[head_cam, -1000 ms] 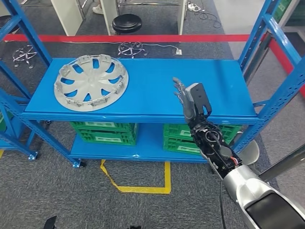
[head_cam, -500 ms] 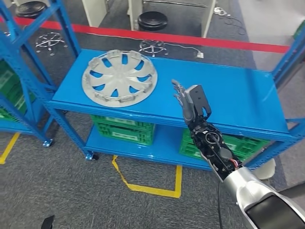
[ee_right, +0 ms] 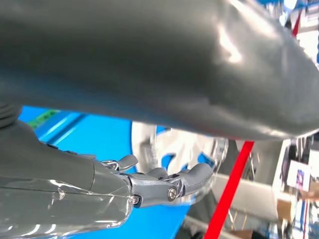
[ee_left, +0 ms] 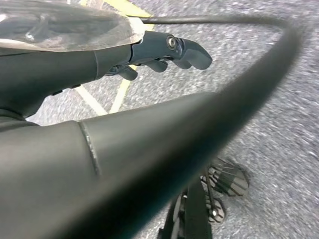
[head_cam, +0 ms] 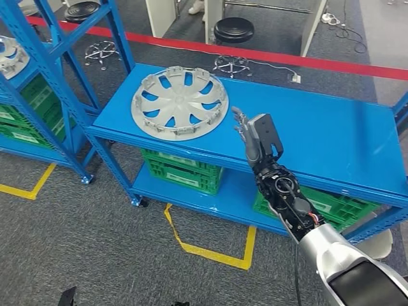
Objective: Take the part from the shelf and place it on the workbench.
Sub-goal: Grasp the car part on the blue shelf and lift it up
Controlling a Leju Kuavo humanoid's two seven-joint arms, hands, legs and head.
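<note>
No readable brand, label or writing anywhere in frame.

Part: round silver-grey plastic wheel cover (head_cam: 180, 102) with curved spoke slots, lying flat on the top deck of the blue steel shelf (head_cam: 332, 137), toward its left end, face down. It's a disc, so no long axis; the blue deck shows through the slots. In the right wrist view the same cover (ee_right: 177, 149) sits just beyond the fingertips, not touching them.

Right hand (head_cam: 254, 137): raised over the near edge of the top deck, right of the wheel cover and apart from it. Fingers (head_cam: 240, 122) are extended, pointing far and slightly left, holding nothing, so the hand is open. Right wrist view confirms it: fingers (ee_right: 165, 181) stretched out, nothing in them.

Left hand (ee_left: 165, 52): hanging over grey carpet floor (ee_left: 270, 129), with yellow floor tape (ee_left: 122, 92) below it. Fingers are loosely extended, nothing held.

Containers: green slotted plastic crates (head_cam: 183, 171) on the lower deck under the wheel cover, another green crate (head_cam: 332, 205) on the right behind the arm. Contents can't be told from here.

Rest: second blue rack (head_cam: 43, 76) on the left carrying another silver wheel cover (head_cam: 9, 54) at the frame edge and green crates beneath. Red floor line (head_cam: 308, 62) runs behind the shelf, black round stool (head_cam: 234, 29) beyond it. Yellow tape outline (head_cam: 211, 252) on the carpet near the shelf front.
</note>
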